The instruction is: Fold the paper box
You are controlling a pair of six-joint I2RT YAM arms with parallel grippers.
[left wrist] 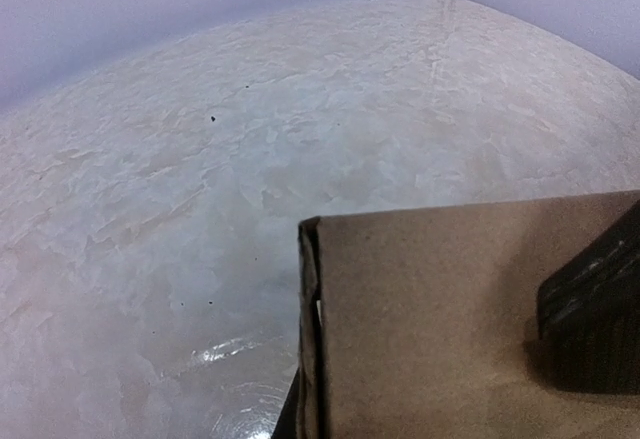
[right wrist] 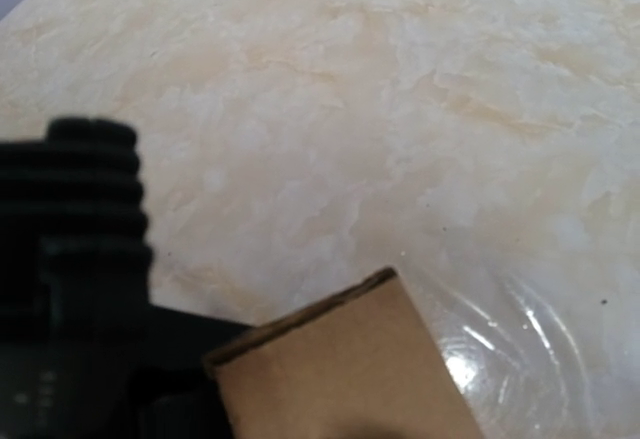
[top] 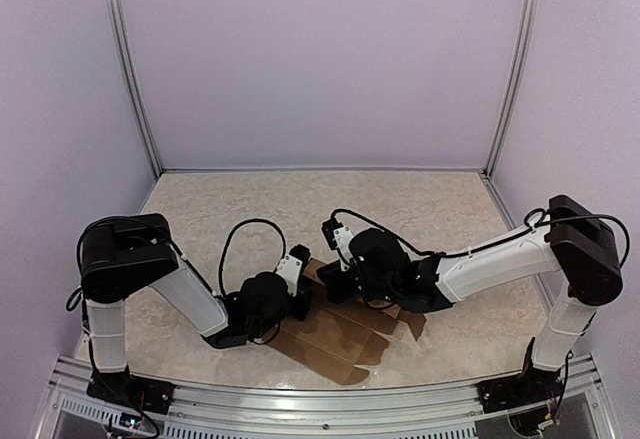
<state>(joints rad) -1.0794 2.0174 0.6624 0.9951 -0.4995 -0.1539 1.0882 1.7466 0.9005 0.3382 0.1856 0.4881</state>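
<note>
Shows the paper box (top: 335, 344) lying near the front edge of the table (top: 250, 209), between the two arms, mostly spread out as brown cardboard with creases and tabs. Puts the left gripper (top: 302, 294) at the far left corner of the cardboard and the right gripper (top: 332, 281) just beside it over the far edge, the two close together. From the left wrist, catches a raised panel (left wrist: 430, 329) filling the lower right, folded along its left edge, with one dark finger (left wrist: 590, 309) pressed flat on its face and the other hidden behind. Reads as a narrow claw pinching that panel. From the right wrist, gives a tilted flap (right wrist: 340, 369) rising at the bottom centre, next to a black ribbed part (right wrist: 85, 219) on the left. Hides the right claw's own fingers; counts as fully closed, though cannot tell whether any cardboard sits between them. Shows, from above, the near half of the sheet resting flat on the table.
</note>
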